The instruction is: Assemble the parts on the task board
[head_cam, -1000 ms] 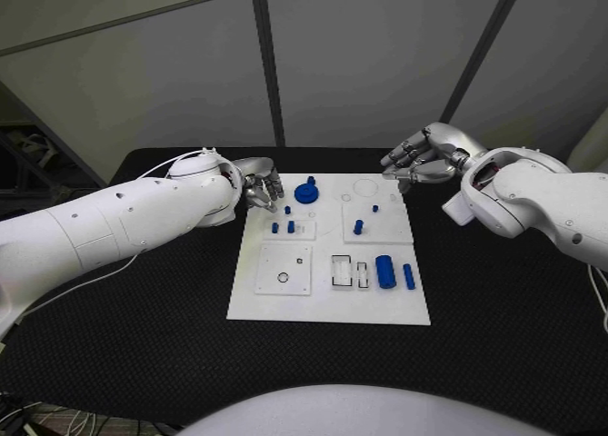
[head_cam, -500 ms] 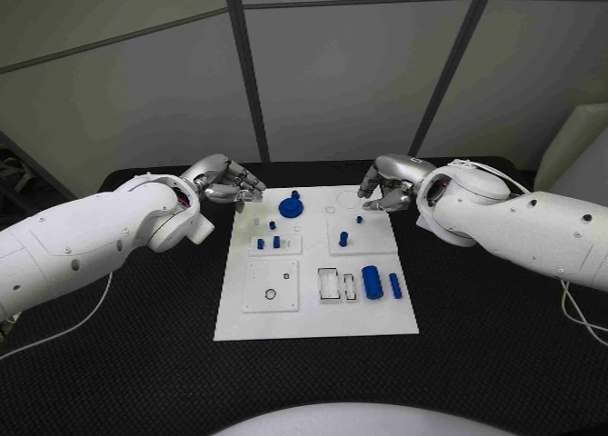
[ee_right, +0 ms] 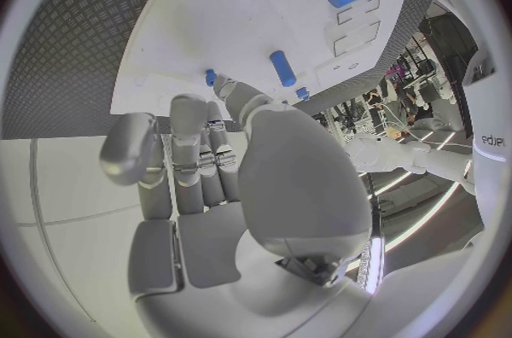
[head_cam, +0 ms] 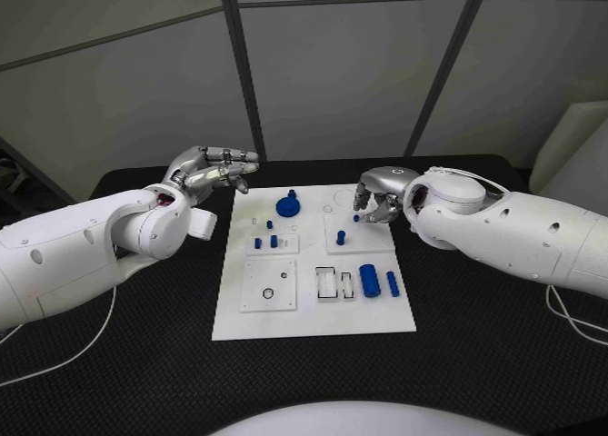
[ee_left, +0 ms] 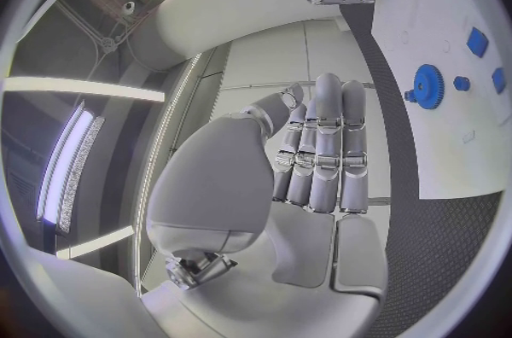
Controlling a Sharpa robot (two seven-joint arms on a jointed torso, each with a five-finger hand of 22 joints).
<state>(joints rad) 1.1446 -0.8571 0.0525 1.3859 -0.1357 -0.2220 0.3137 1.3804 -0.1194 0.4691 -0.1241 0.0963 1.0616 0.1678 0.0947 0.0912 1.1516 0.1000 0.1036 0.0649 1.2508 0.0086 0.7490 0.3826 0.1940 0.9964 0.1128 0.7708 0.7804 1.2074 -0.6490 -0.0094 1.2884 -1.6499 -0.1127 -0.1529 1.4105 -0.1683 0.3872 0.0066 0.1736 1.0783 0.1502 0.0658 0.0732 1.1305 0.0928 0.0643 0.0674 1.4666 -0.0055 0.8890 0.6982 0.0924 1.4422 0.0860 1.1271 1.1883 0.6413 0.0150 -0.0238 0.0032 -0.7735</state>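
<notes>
Robot hand, left (head_cam: 214,169): mine, raised off the far left corner of the task board (head_cam: 317,318), fingers curled loosely and apart, nothing in them; the left wrist view shows the fingers (ee_left: 325,150) laid side by side and empty.

Robot hand, right (head_cam: 378,202): mine, low over the far right part of the board, fingers bent down toward the plate; whether they touch or pinch anything I cannot tell.

Task board: white plate, middle of the black counter (head_cam: 500,327), between my two arms.

Parts on the board:
- blue gear (head_cam: 289,207), far end, nearest my left robot hand but well apart from it.
- two short blue pegs (head_cam: 265,242), side by side, just nearer than the gear.
- one blue peg (head_cam: 341,238), upright, just beside and nearer than my right robot hand.
- thick blue cylinder (head_cam: 369,280), lying on its side, right half of the board, near end.
- thin blue bar (head_cam: 393,284), lying just right of the cylinder.

Fixtures: white square plate with a small ring (head_cam: 268,292), left near quarter; two rectangular slots (head_cam: 335,283) beside the cylinder.
</notes>
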